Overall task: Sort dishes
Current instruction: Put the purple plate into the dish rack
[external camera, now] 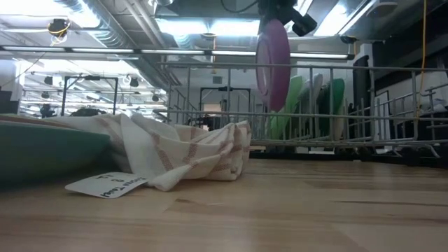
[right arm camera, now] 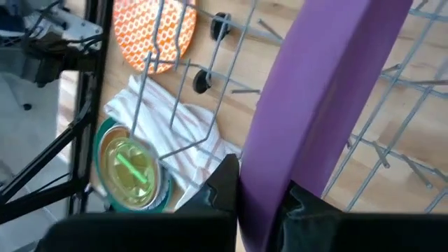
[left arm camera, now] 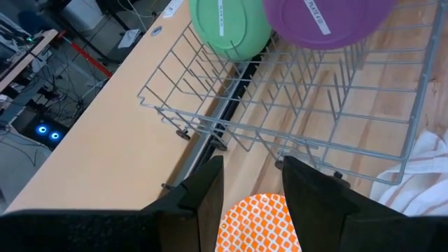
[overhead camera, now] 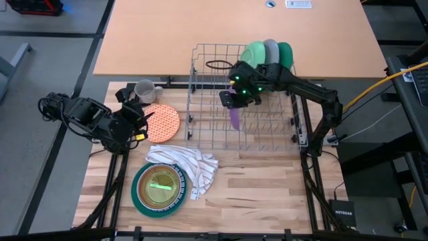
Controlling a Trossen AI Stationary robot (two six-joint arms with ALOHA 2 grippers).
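Now, right tool [overhead camera: 234,100]: clamped on the purple plate [overhead camera: 235,118], which hangs edge-down below it, inside the wire rack [overhead camera: 200,127].
Left tool [overhead camera: 137,124]: fingers parted, empty, beside the orange plate [overhead camera: 162,122] on the desk [overhead camera: 267,187].

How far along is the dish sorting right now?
Three plates already stand in the wire rack. The right tool holds the purple plate upright over it. Left: the orange plate, mug and plate stack; the left tool waits open.
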